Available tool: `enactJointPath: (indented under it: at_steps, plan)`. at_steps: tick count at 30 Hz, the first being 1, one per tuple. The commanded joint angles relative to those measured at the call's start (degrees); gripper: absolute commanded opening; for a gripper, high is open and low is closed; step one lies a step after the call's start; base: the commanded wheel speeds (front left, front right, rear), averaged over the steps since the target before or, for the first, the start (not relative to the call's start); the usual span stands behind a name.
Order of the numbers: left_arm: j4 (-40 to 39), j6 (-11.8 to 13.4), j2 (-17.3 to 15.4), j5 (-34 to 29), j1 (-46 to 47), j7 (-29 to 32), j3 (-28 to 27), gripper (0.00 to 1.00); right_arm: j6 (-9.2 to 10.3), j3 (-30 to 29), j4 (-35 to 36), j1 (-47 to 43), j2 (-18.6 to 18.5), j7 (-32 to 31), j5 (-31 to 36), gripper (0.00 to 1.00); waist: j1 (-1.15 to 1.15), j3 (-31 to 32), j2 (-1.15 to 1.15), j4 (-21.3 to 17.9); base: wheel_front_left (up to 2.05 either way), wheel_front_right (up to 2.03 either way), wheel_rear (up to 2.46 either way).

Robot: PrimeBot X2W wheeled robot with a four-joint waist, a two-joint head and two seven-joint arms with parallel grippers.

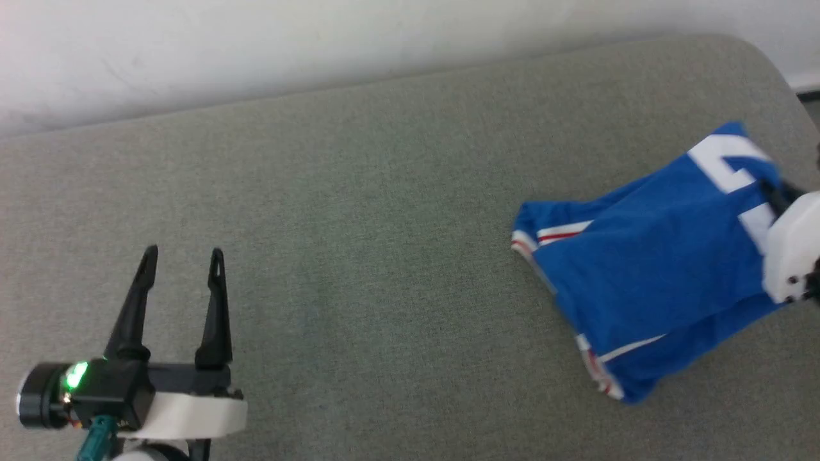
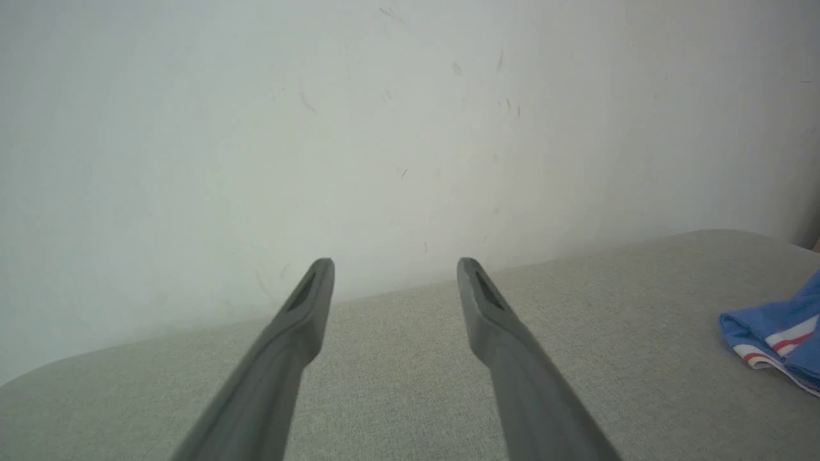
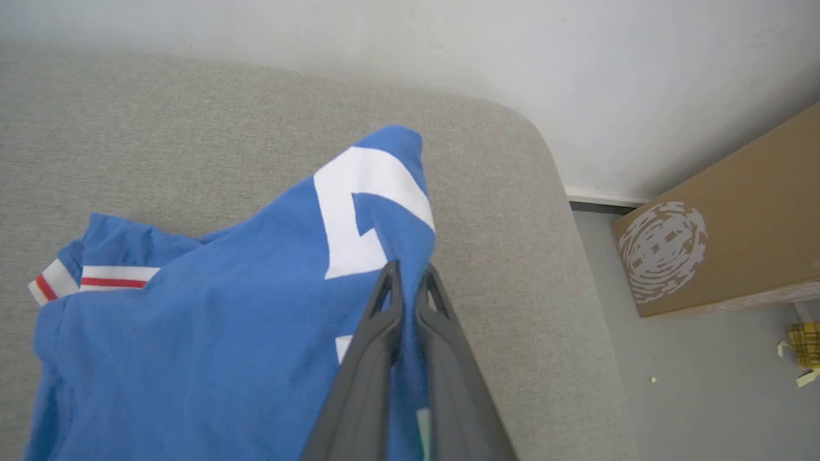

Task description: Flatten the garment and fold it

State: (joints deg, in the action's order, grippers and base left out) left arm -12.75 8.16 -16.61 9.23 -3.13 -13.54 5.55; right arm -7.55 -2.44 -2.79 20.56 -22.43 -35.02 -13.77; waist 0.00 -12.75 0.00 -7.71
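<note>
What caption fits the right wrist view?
The right gripper shut on the blue shirt over a grey cushion.

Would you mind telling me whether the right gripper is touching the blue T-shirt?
Touching. The right wrist view shows the right gripper closed on the blue T-shirt, with a strip of its fabric pinched between the two fingers beside the white print.

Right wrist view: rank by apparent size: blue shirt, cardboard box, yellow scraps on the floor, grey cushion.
1. grey cushion, partly covered by the shirt
2. blue shirt, close to the camera, so it looks large
3. cardboard box, cut off at the frame edge
4. yellow scraps
</note>
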Motion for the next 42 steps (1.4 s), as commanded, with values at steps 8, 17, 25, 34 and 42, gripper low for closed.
enactJointPath:
  at_steps: [8,17,25,34,42]
  plan:
    - [-4.4,0.8,-2.7,-2.6,6.2,0.3,-1.5,1.0,0.06,-3.0,-6.0,8.8,-7.2,3.3,2.0,0.0,0.0,-11.2,0.0,-3.0,0.0,0.0,0.0]
    - [-7.8,1.3,-4.9,-5.2,13.2,0.3,-2.3,1.0,0.06,-9.0,-12.1,14.4,-11.2,6.2,6.9,0.0,0.0,-20.6,0.0,-2.3,0.0,0.0,0.0]
    - [-9.4,1.1,-5.2,-5.2,15.0,-0.4,-1.9,1.0,0.06,-13.3,-18.0,15.9,-11.3,9.3,10.1,0.0,0.0,-23.6,0.0,-1.4,0.0,0.0,0.0]
    - [-9.9,1.1,-4.0,-3.4,15.4,-1.1,-1.9,1.0,0.06,-14.9,-21.9,16.2,-10.1,11.0,11.9,0.06,0.0,-23.5,0.0,-1.0,0.0,0.0,0.0]
    - [-7.8,1.6,-2.8,-2.9,14.7,-1.4,-2.1,1.0,0.06,-16.2,-23.9,15.3,-9.9,13.7,12.6,1.0,0.0,-18.8,0.0,-0.4,0.0,0.0,0.0]
